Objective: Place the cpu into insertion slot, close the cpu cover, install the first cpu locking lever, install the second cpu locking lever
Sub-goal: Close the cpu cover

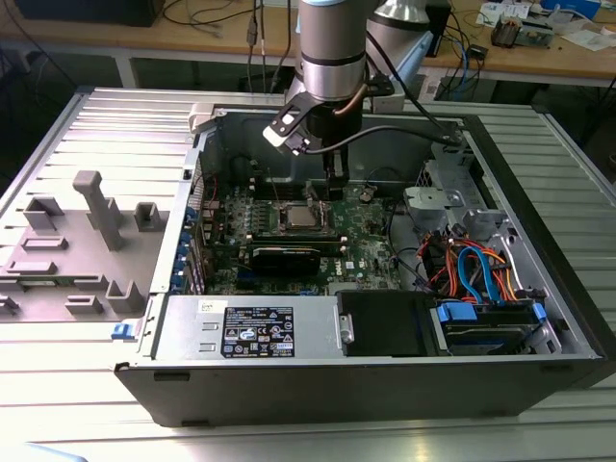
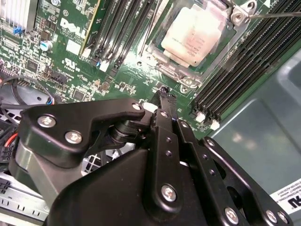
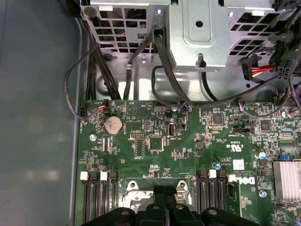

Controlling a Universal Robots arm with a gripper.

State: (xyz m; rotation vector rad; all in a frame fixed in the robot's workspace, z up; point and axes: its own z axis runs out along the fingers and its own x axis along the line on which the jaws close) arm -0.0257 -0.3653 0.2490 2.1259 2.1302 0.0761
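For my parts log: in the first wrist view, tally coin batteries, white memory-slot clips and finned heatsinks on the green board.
Round silver coin battery: 1
White plastic memory-slot clips: 4
Finned silver metal heatsink: 1
Total: 6

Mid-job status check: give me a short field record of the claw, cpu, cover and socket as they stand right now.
claw: shut, nothing held, tip low over the green motherboard just beside the socket; contact unclear
cpu: seated in the insertion slot
cpu cover: lying flat, framing the cpu
lever rod: thin metal rod at the socket corner; cannot tell if latched
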